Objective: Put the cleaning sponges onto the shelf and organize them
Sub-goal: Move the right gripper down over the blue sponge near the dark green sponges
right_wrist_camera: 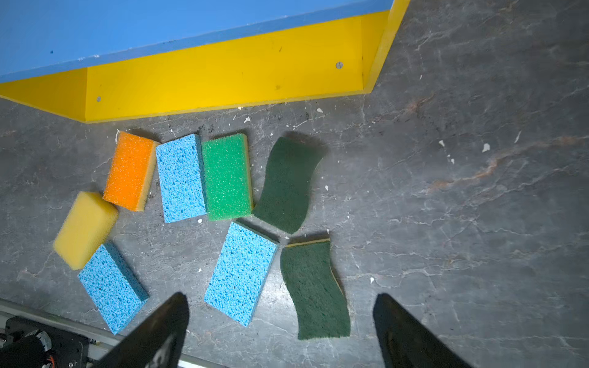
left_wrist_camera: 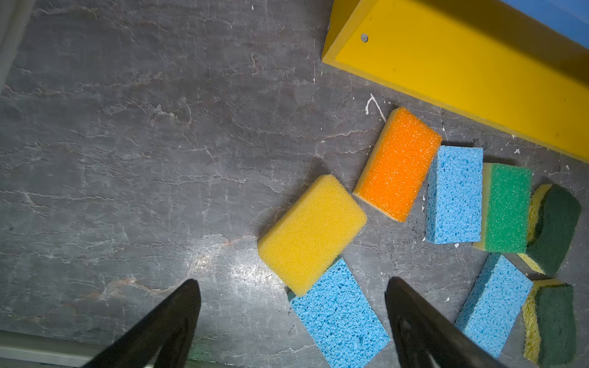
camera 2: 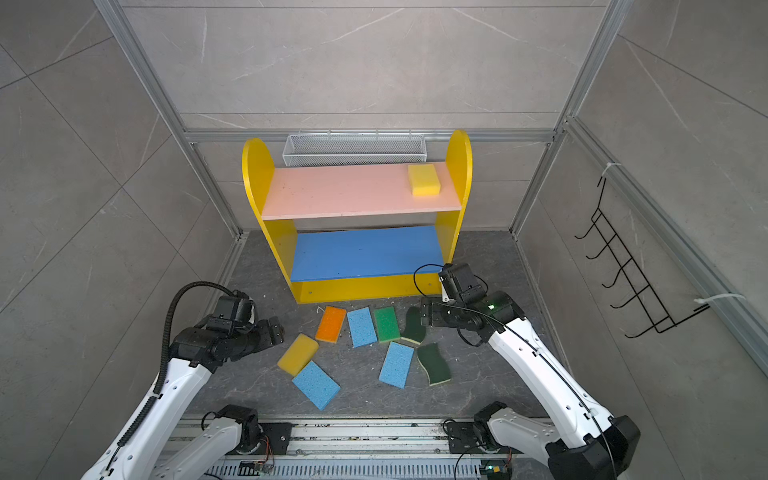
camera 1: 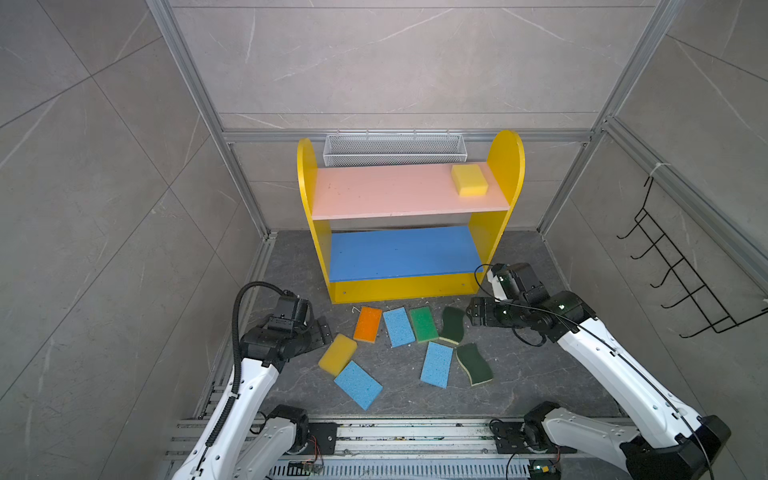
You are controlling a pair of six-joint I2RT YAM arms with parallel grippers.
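Left fingers, right fingers — both spread wide.

One sponge lies on the shelf at the right end of its top board, a basket behind, eight sponges on the counter in front.

Left hand gapes beside yellow sponge, which perhaps overlaps a blue sponge.

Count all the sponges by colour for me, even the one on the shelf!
light blue sponges: 3
yellow sponges: 2
dark green sponges: 2
orange sponge: 1
bright green sponge: 1
Total: 9
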